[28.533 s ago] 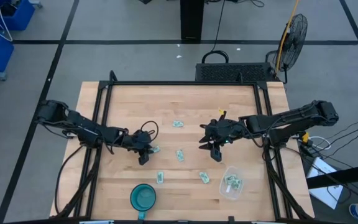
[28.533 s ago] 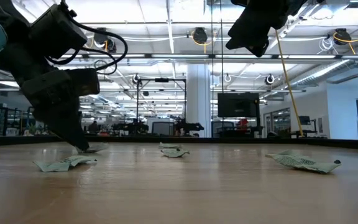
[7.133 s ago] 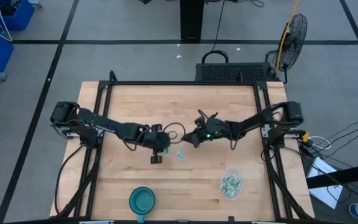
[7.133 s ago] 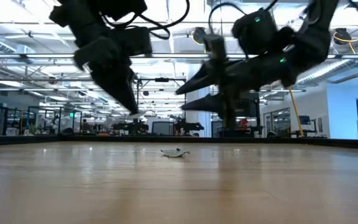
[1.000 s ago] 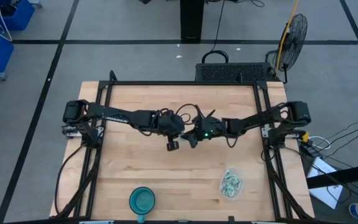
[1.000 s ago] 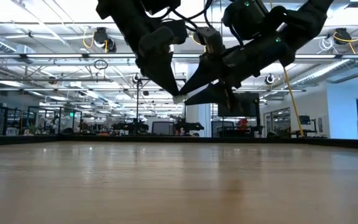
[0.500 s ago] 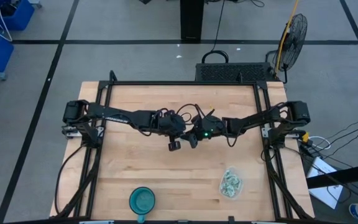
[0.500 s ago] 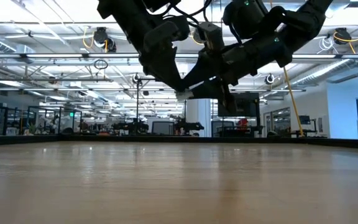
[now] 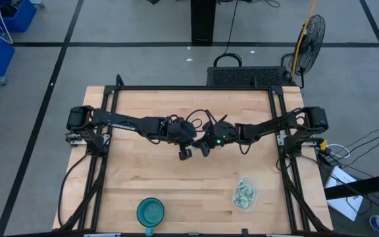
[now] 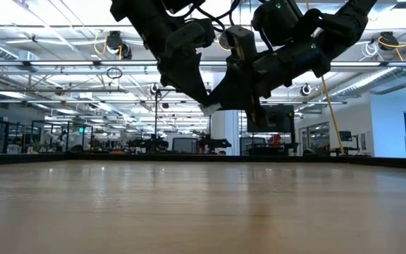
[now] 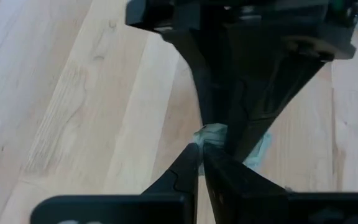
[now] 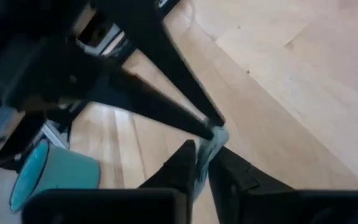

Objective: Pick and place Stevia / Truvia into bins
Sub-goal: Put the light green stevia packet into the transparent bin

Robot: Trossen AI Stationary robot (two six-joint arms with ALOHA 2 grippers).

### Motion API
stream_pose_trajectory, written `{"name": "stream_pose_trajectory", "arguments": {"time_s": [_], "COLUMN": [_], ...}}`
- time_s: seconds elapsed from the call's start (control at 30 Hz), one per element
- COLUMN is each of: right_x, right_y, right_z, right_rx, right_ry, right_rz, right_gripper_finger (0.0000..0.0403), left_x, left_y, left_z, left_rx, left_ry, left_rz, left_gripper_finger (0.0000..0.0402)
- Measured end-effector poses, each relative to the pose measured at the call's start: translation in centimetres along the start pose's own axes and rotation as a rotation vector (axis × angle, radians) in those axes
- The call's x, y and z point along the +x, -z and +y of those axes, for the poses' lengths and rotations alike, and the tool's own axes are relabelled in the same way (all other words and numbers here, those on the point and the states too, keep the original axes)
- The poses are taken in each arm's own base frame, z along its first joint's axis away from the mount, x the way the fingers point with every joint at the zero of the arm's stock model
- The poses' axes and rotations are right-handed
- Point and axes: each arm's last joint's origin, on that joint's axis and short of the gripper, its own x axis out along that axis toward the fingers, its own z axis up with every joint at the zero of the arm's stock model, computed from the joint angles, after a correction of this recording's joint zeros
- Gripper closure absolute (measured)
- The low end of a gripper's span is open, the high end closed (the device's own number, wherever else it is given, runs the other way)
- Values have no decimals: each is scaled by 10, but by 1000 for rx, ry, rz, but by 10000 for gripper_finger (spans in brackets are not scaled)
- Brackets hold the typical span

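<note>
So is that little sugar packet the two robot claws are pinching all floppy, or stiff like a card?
Probably floppy: the sachet looks crumpled and bent where the left gripper and right gripper both pinch it above the table. Likely very light too, since thin fingertips hold it up. It might tear if both pull apart.

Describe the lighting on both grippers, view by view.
Low view: bright ceiling lamps behind turn the left gripper and right gripper into silhouettes; only the sachet shows pale. High view: even light across the table. Left wrist view: dark fingers against lit wood.
</note>
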Motion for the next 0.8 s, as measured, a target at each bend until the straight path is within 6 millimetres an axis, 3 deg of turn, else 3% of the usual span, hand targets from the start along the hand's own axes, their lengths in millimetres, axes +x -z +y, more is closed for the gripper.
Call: {"name": "stream_pose_trajectory", "arguments": {"time_s": [0.17,0.67,0.8], "right_x": [0,-1,-11], "right_y": [3,14,16], "right_z": [-2,-5,6], "right_rx": [-38,-12,-43], "right_ry": [20,82,42], "right_rz": [30,118,173], "right_gripper_finger": [400,402,402], "left_x": [0,0,0], "left_y": [0,0,0], "left_z": [0,-1,-1], "left_rx": [-8,-88,-87], "left_ry": [10,48,48], "left_rz": [-4,7,7], "left_gripper_finger": [371,370,370]}}
